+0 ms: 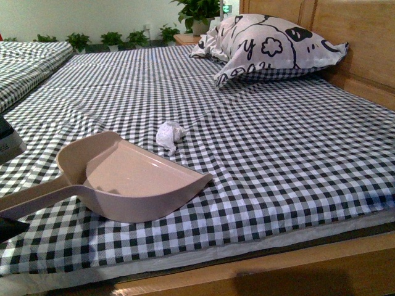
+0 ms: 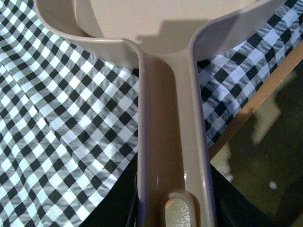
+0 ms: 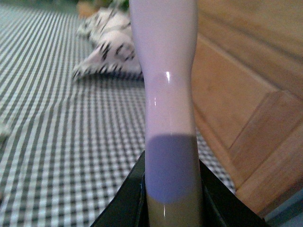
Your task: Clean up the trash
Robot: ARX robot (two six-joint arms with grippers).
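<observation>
The trash, a small crumpled white tissue wad [image 1: 170, 135], lies on the checked bedsheet just beyond the mouth of the pinkish-beige dustpan [image 1: 133, 179]. The dustpan rests on the sheet near the bed's front edge, its open side toward the wad. Its handle [image 1: 37, 200] runs to the lower left. My left gripper [image 2: 173, 215] is shut on the dustpan handle [image 2: 165, 142], seen along its length in the left wrist view. My right gripper [image 3: 173, 208] is shut on the pale brush handle [image 3: 168, 94]; the brush head is out of view. Only the left gripper partly shows in the front view.
A patterned pillow [image 1: 271, 46] lies at the bed's far right against the wooden headboard [image 1: 364, 43]. The bed's wooden front rail [image 1: 278, 271] runs below the sheet. Another checked bed [image 1: 28, 61] stands at left. Potted plants [image 1: 111, 38] line the back.
</observation>
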